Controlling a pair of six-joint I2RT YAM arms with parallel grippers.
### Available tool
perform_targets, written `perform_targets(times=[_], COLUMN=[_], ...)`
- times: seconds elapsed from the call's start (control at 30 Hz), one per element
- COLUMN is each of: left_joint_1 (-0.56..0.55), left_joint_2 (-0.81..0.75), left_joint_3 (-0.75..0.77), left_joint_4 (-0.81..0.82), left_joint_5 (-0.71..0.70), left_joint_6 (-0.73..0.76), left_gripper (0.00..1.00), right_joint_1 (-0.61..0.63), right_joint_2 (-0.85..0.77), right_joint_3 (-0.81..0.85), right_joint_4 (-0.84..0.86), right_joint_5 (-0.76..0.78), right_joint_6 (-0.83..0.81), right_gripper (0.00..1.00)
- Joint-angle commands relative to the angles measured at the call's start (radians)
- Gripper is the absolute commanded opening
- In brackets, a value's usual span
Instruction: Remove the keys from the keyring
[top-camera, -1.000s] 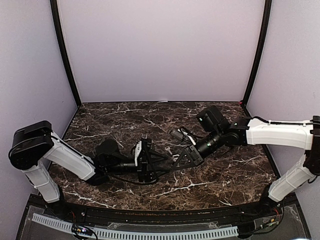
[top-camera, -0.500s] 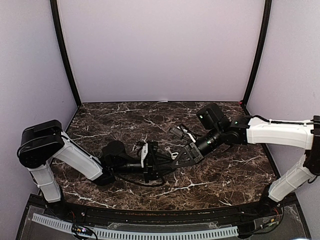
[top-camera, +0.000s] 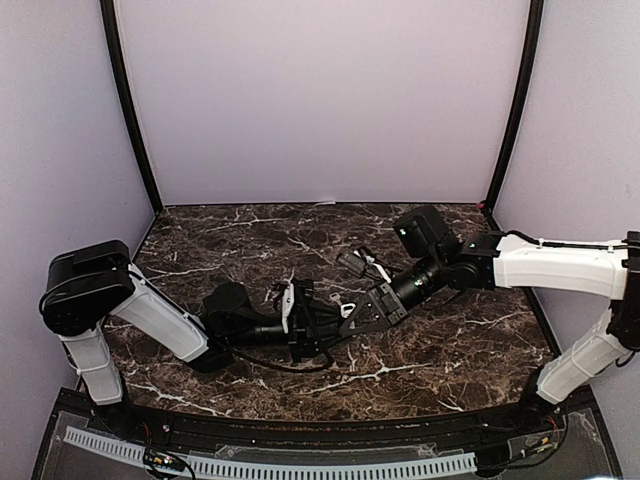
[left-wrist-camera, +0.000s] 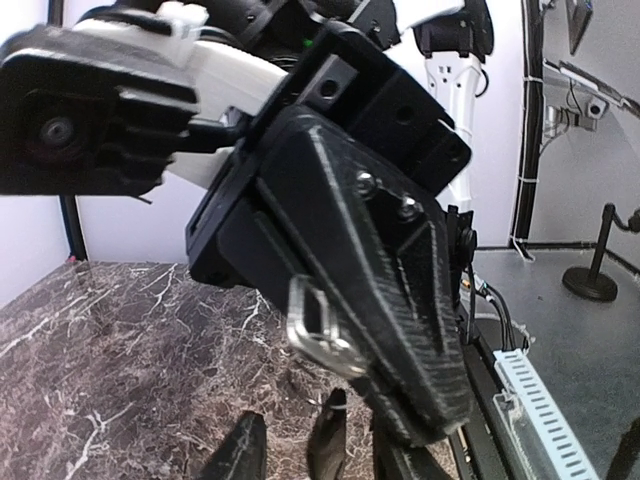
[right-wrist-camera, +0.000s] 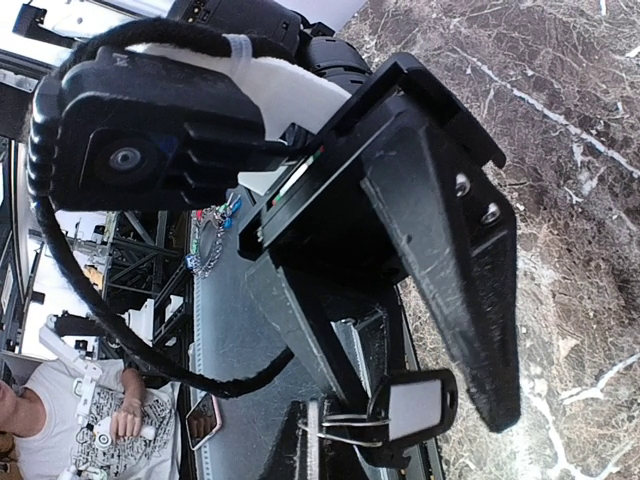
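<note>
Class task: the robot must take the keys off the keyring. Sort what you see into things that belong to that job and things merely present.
Belongs to the job:
silvery metal key
thin metal keyring with small black rectangular fob

Merely present:
dark veined marble table
person in a white printed T-shirt, in the background
black post on a round base, in the background

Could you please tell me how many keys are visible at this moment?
1: a silvery key shows at the right arm's fingers in the left wrist view. Others may be hidden behind the fingers, and the top view is too small to tell.
</note>
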Motion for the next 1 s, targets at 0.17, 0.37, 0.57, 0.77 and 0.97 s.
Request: perform_targets(times=[0.17,0.37,0.57,0.77,0.97], left_joint_1=[-0.008,-0.008,-0.008,-0.008,-0.008], left_joint_2=[0.005,-0.023,-0.068,-0.119,-0.149], left_joint_3=[0.013,-0.011,-0.031,-0.062,-0.065], left_joint_4=[0.135,0.138,0.074,0.022,-0.045], left_joint_5=[-0.004,0.026,0.037,0.037,0.027], left_joint_6=[-0.040,-0.083,-0.094,-0.131,-0.133], left_gripper=[0.29,0.06,0.00,0.00,0.00], right_joint_1=[-0.004,-0.004,-0.004,-0.004,-0.004], right_joint_2=[-0.038,-0.027,-0.007,-0.013,-0.010], right_joint_3=[-0.048,-0.047,-0.028,-0.023,-0.017], right_joint_4=[0.074,0.067,0.037,0.028,0.011], right_joint_5=[-0.012,-0.014,0.000,0.006,0.012], right_joint_6=[0.034,0.031,0.016,0.014,-0.008], right_gripper=[0.00,0.00,0.00,0.00,0.00])
